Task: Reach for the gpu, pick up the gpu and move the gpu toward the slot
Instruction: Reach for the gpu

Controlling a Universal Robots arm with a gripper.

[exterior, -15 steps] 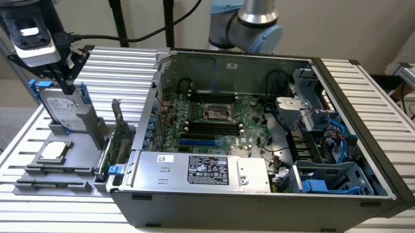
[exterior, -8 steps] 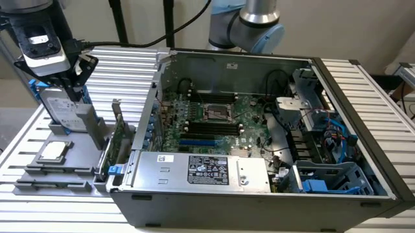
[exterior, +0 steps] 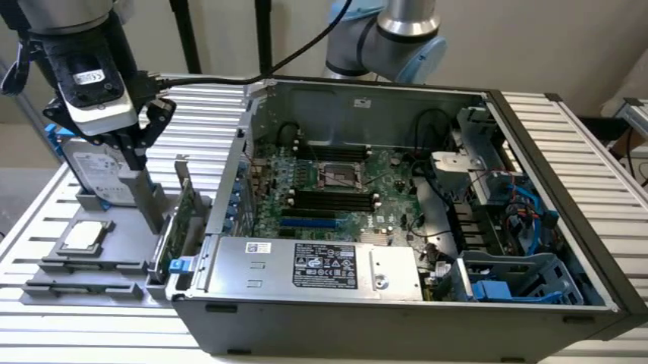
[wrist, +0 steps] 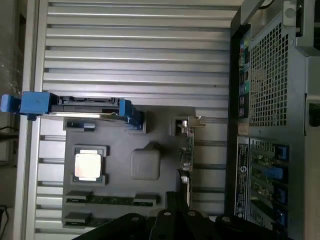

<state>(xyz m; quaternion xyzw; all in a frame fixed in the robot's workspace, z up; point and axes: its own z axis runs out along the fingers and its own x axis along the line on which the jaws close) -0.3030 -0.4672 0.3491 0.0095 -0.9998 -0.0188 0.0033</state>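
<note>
The gripper [exterior: 133,161] hangs over the tray [exterior: 114,254] at the exterior view's left, outside the case [exterior: 405,318]. It grips nothing. Its fingers are together. Its tip shows just over the top of the grey post [exterior: 148,199], and whether the two touch cannot be told.

The gpu [exterior: 174,224] stands on edge in the tray, on the side next to the case wall, with its silver bracket [exterior: 184,176] rising at the far end. It sits lower than the gripper and toward the exterior view's right of it, near but apart. In the wrist view the card [wrist: 186,159] is a thin green strip between the post [wrist: 145,164] and the case. The gripper's dark outline [wrist: 179,202] sits close to one end of that strip, so the arm looks roughly lined up over the card but well above it.

By that showing the reach is under way and not finished. The pick-up is not done, and the card has not been carried toward the blue slot [exterior: 309,224] on the board [exterior: 344,163] inside the case.

Further out on the tray stand the hard drive [exterior: 96,171] and the chip [exterior: 83,236], both untouched.
</note>
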